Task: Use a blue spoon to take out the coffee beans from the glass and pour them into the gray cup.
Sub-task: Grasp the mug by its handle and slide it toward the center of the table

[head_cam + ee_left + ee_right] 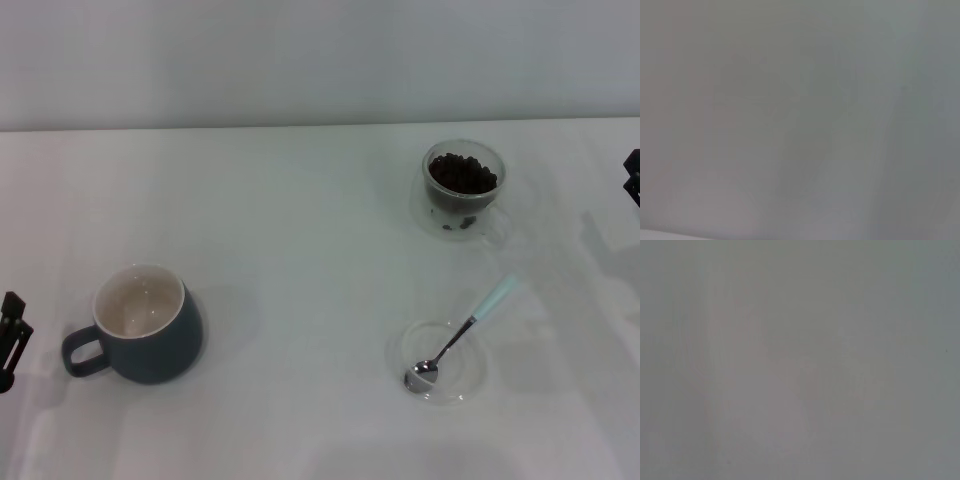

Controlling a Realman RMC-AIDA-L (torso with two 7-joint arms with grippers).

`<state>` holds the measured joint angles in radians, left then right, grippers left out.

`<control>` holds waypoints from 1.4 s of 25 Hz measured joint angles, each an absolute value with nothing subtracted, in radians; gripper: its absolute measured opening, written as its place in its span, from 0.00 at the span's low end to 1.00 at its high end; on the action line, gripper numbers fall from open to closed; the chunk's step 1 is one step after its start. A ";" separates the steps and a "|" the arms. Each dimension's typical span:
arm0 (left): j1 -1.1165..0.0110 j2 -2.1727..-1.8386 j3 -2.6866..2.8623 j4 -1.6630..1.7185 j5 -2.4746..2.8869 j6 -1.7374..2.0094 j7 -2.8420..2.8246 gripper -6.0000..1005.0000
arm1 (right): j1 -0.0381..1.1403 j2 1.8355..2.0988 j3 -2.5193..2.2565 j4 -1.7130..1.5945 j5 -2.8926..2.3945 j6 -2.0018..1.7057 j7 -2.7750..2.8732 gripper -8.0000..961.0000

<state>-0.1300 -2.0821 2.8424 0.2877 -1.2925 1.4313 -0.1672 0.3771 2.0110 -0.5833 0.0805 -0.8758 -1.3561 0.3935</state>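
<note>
The gray cup (140, 325) stands at the front left of the white table, its handle toward my left gripper (10, 340), which sits at the left edge of the head view. The glass (462, 187) with the coffee beans (462, 173) stands at the back right. The blue spoon (462, 334) lies with its bowl in a clear glass saucer (440, 362) at the front right, handle pointing back right. My right gripper (632, 178) is at the right edge, well right of the glass. Both wrist views show only blank grey surface.
The white table (300, 220) ends at a pale wall along the back. A few loose beans lie at the bottom of the glass's outer wall. Open table lies between the cup and the saucer.
</note>
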 joint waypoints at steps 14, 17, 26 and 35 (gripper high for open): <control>-0.060 -2.081 2.843 0.273 -1.149 1.488 -0.167 0.87 | 0.377 2.011 -0.600 0.080 -0.876 -1.356 0.396 0.85; -0.026 -2.080 2.844 0.242 -1.069 1.515 -0.167 0.87 | 0.376 2.011 -0.602 0.080 -0.876 -1.356 0.396 0.85; -0.005 -2.084 2.844 0.224 -1.011 1.463 -0.166 0.87 | 0.377 2.011 -0.609 0.075 -0.876 -1.356 0.397 0.85; -0.080 -2.087 2.834 0.239 -1.030 1.303 -0.167 0.87 | 0.377 2.011 -0.609 0.074 -0.876 -1.356 0.397 0.85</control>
